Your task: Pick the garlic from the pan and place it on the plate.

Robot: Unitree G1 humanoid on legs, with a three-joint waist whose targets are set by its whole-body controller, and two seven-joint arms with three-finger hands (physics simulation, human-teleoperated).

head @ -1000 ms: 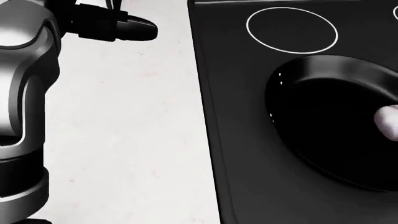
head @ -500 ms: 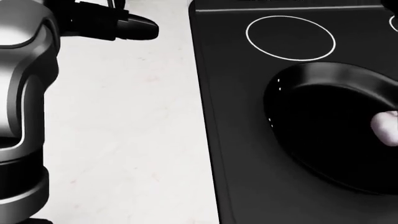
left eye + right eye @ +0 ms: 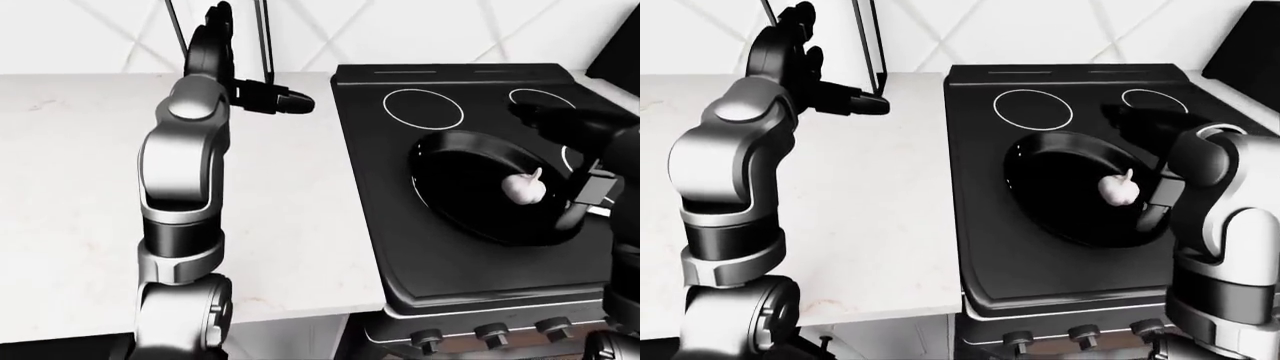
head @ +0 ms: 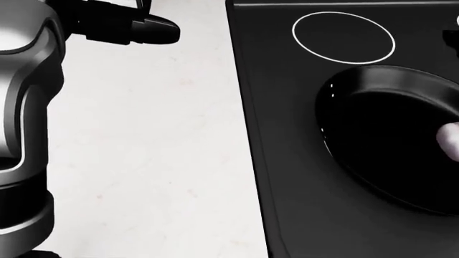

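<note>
Fingers of the left hand [image 3: 270,97] stick out level over the pale counter [image 3: 70,187], near the top of the left-eye view; they touch nothing and hold nothing, and they look bunched into one dark point, though how far they are spread cannot be told from these views. The right hand [image 3: 1145,120] is a dark shape lying over the stove [image 3: 985,247] just beside the pan's upper right rim; black on black, its fingers cannot be made out, so whether they are spread or pressed together cannot be told. It is not touching the garlic.

Counted out: two arms, one pan [image 3: 1040,187], one garlic bulb [image 3: 1119,189], two white burner rings plainly drawn on the stove top, and a row of knobs along the stove's lower edge, at least three in the right-eye view. A tall thin panel [image 3: 868,45] stands on the counter near the left hand.

The garlic lies inside the pan, toward its right side, stem tip pointing up-right. The pan sits on the stove below the two rings.

Against the head view of half a second ago, the whole picture has slid a little right and the burner ring [image 4: 344,34] sits higher: the camera has moved. The garlic [image 4: 450,140] is cut by the right edge as before.
</note>
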